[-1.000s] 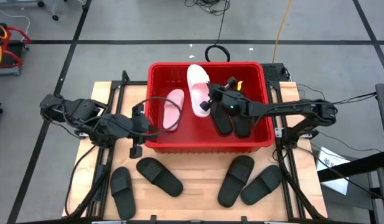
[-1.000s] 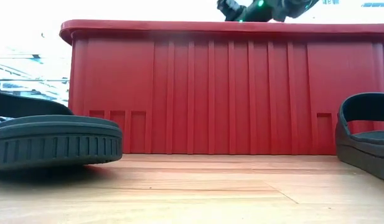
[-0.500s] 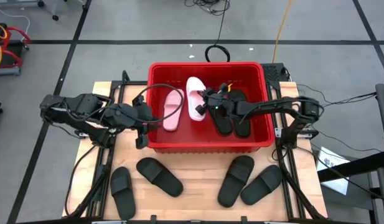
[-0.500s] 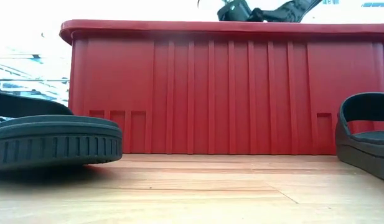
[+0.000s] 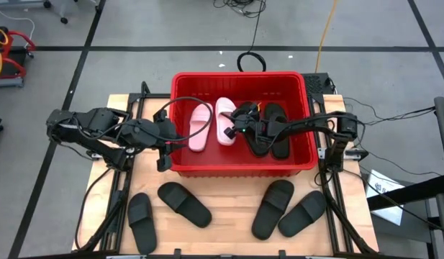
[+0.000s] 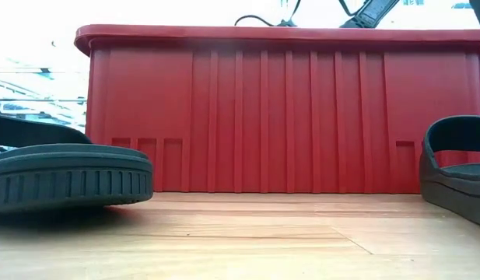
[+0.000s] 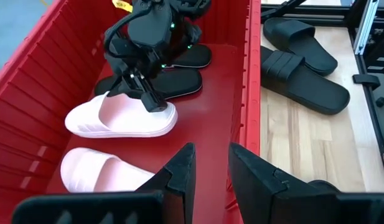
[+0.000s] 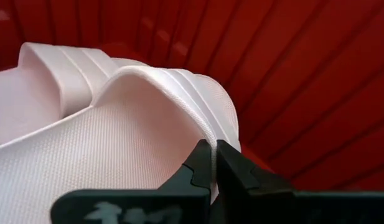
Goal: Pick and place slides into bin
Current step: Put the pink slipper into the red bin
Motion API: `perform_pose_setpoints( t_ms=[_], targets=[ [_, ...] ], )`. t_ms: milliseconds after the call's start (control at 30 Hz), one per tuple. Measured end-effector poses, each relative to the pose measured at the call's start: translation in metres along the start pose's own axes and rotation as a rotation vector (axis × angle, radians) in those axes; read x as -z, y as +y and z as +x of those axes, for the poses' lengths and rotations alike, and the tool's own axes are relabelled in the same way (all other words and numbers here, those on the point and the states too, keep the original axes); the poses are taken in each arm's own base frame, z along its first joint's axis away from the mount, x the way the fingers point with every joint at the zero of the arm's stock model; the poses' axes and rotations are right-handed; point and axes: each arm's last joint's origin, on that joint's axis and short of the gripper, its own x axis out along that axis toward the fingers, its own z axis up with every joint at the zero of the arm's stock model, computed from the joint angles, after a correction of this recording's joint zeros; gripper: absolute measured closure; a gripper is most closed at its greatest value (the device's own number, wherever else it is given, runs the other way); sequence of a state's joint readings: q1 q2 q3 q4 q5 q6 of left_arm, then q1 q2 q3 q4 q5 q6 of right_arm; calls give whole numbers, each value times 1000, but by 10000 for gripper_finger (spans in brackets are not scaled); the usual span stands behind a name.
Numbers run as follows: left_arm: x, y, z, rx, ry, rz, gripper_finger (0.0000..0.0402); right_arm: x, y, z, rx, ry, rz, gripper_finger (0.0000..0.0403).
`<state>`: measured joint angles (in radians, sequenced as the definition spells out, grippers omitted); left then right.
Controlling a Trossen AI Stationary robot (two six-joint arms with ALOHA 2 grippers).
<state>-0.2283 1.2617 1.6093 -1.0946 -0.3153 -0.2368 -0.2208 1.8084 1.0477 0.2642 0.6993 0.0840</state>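
Observation:
The red bin (image 5: 239,167) stands mid-table. Inside lie two pale pink slides (image 5: 200,126) (image 5: 224,119) side by side and two black slides (image 5: 261,137) (image 5: 279,135), soles on the floor. My right gripper (image 5: 234,128) is down in the bin, shut on the right-hand pink slide (image 7: 120,118). My left gripper (image 5: 164,147) hangs open and empty over the bin's left rim; its fingers (image 7: 179,174) point into the bin. Several black slides (image 5: 184,203) (image 5: 272,207) lie sole-down on the table in front of the bin. My right gripper pinches a thin raised edge (image 8: 211,163) of the pink slide's strap between its two fingertips. The fingers slant down from the table's right side. The slide lies level on the bin floor, strap up.
More black slides lie at the front left (image 5: 142,219) and front right (image 5: 302,214). In the low view the bin's front wall (image 6: 263,117) stands between a black slide on the left (image 6: 61,175) and one on the right (image 6: 457,167). Black frame rails run along both table sides.
My right gripper has gone down into the bin and toward the near left with the pink slide, staying shut. The slide, held high over the bin's far part before, now lies on the floor beside the other pink one. My left gripper has edged toward the bin's left rim.

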Motion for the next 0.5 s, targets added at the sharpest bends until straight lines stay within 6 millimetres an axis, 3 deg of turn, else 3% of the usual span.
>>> perform_pose_setpoints(
  t_ms=[500],
  targets=[
    [0, 0, 0, 3, 2, -3, 309, 13, 6, 8, -22, 40, -77, 403]
  ],
)
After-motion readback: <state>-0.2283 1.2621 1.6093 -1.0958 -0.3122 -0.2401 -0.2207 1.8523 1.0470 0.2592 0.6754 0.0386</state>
